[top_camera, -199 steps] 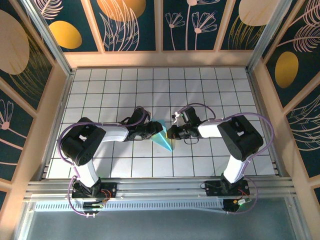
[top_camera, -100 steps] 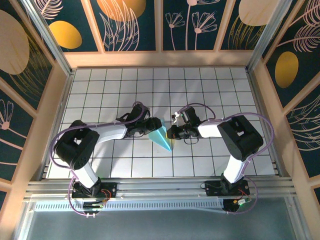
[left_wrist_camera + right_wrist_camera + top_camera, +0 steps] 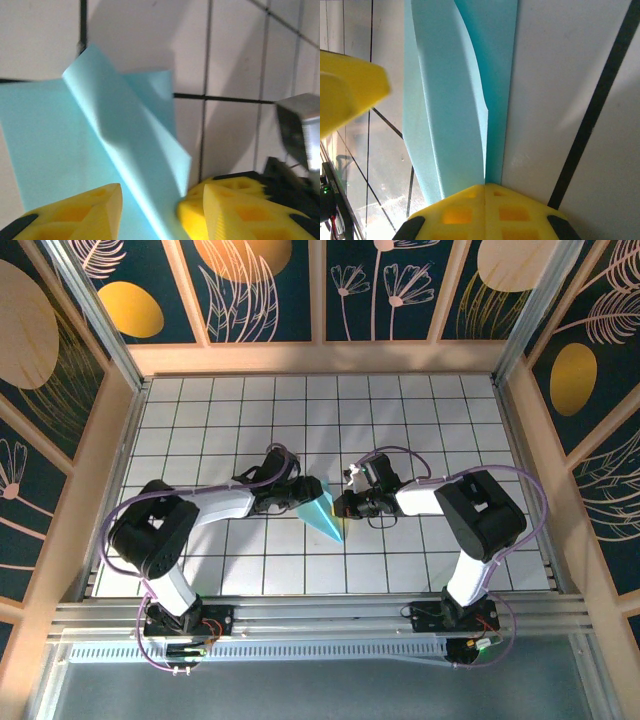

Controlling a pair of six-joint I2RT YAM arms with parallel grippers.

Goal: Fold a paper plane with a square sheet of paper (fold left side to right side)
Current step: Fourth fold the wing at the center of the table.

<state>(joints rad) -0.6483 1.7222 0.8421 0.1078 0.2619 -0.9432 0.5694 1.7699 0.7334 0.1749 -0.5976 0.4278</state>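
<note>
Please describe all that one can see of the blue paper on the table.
The paper is thin, light cyan, folded into a narrow pointed shape, its tip toward the arms' bases. It lies on the white tiled table between the two hands. One long flap stands up, curved, not pressed flat. The open left hand hovers above this flap with its yellow fingers apart; the shut right hand touches the paper's edge.

Both arms reach inward; left gripper [image 3: 308, 498] fingers stand apart, right gripper [image 3: 340, 506] fingers meet, seemingly pinching the folded paper [image 3: 326, 517].

Lab cell: gridded table [image 3: 420, 420], patterned panels [image 3: 260, 290]
</note>
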